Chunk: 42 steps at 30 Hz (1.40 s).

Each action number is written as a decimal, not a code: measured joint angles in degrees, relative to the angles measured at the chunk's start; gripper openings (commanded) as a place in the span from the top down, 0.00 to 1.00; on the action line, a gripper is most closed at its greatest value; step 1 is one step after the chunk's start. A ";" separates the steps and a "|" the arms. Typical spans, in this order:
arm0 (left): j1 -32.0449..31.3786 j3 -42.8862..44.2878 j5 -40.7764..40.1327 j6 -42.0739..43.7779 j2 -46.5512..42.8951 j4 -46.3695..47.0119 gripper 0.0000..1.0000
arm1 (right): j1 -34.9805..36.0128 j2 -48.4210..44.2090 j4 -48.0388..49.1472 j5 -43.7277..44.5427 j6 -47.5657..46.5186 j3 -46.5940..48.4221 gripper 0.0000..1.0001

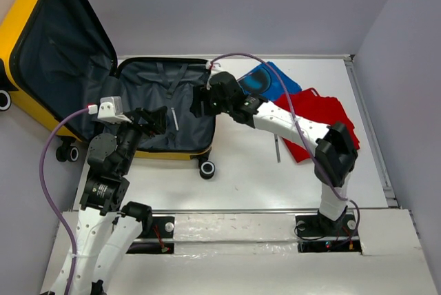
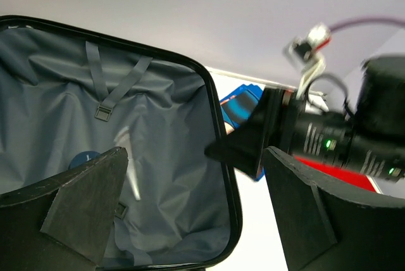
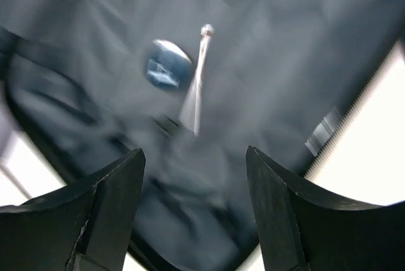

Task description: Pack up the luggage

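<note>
The luggage [image 1: 148,81] is a yellow hard-shell suitcase lying open on the table, its lid [image 1: 41,40] propped up at the far left and its grey lining [image 2: 158,119] showing. A slim white stick-like item [image 1: 174,119] lies on the lining [image 3: 266,49], with a small round blue and white item [image 3: 168,68] beside it. My right gripper [image 1: 199,104] hangs open and empty over the case's right side [image 3: 194,152]. My left gripper [image 1: 156,118] stands open and empty over the case's near left part [image 2: 196,154].
A blue garment [image 1: 267,80] and a red garment [image 1: 320,119] lie on the white table to the right of the case. A thin grey stick [image 1: 278,149] rests on the table near the red garment. The right gripper's black finger [image 2: 250,141] shows in the left wrist view.
</note>
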 measured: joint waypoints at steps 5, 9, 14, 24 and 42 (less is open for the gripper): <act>0.00 0.00 0.17 0.02 -0.31 0.00 0.01 | -3.10 -11.10 -0.35 3.80 1.73 -21.53 0.44; -0.02 0.00 0.46 0.00 -0.66 0.04 0.01 | -12.02 -26.34 -4.79 8.70 4.96 -42.58 0.44; -0.02 0.00 1.51 0.00 -0.63 0.07 0.01 | -18.56 -33.31 -7.82 12.48 7.41 -52.39 0.44; -0.02 0.00 1.88 0.02 -0.46 0.13 0.01 | -19.54 -23.06 -6.86 12.63 7.50 -52.52 0.73; -0.02 0.00 2.78 0.04 -0.42 0.61 0.01 | -9.57 -33.03 -6.10 4.96 5.46 -39.01 0.93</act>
